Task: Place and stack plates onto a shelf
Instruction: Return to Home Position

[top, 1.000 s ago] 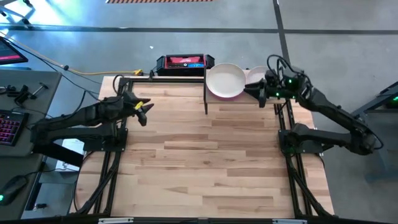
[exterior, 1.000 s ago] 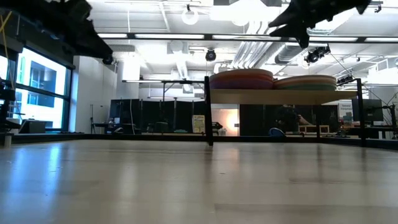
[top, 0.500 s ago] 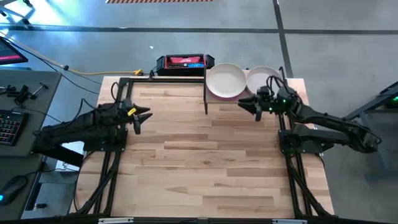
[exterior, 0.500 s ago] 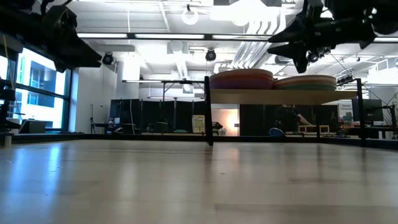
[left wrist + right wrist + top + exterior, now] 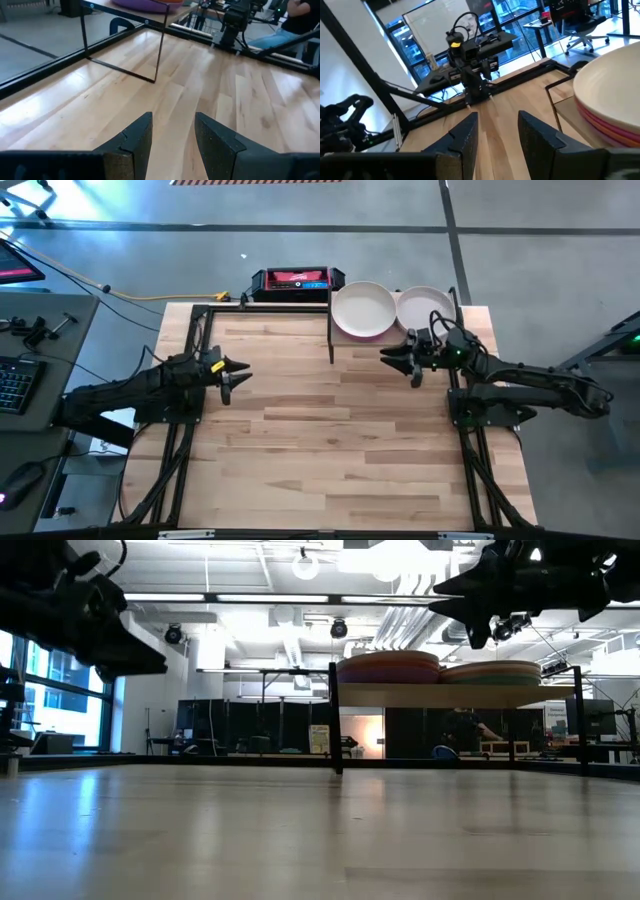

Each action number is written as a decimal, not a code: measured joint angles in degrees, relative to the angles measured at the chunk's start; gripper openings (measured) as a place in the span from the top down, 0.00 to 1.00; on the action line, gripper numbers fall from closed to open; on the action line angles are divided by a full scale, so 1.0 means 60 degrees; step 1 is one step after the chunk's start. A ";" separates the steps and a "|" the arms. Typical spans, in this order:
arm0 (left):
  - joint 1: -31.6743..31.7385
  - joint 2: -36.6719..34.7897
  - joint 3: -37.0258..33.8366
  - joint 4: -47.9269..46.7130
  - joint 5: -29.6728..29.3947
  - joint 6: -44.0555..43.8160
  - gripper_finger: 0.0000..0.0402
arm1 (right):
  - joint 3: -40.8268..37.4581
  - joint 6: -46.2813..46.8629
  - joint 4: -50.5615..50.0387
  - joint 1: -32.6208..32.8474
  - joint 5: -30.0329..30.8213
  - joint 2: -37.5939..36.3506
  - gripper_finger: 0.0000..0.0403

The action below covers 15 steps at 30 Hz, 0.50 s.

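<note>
The shelf (image 5: 460,694) stands at the 1 o'clock edge of the table (image 5: 330,450). It carries the plates in 2 stacks side by side, the first stack (image 5: 363,310) toward 9 o'clock on the plank and the second stack (image 5: 425,308) toward 3 o'clock. Each is topped by a pale plate. The right gripper (image 5: 395,360) hovers just at 6 o'clock of the shelf, clear of the plates and pointing toward 9 o'clock. Its fingers are parted with nothing between them. The left gripper (image 5: 232,372) hangs above the table's 9 o'clock side, well apart from the shelf and pointing toward 3 o'clock. Its fingers are likewise spread and empty. The low view shows both grippers raised high over the tabletop.
</note>
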 joint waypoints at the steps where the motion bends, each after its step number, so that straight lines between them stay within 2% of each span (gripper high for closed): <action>1: 0.0000 0.0000 -0.0138 0.0186 0.0004 0.0056 0.66 | 0.0000 -0.0080 -0.0031 0.0070 0.0018 0.0004 0.70; 6: 0.0004 0.0062 -0.0593 0.1220 0.0649 0.0354 0.66 | 0.0000 -0.0017 -0.0276 0.0489 0.0049 0.0004 0.70; 15: 0.0000 0.0072 -0.0661 0.1306 0.1106 0.0985 0.66 | 0.0000 0.0101 -0.0743 0.1457 0.0569 0.0015 0.70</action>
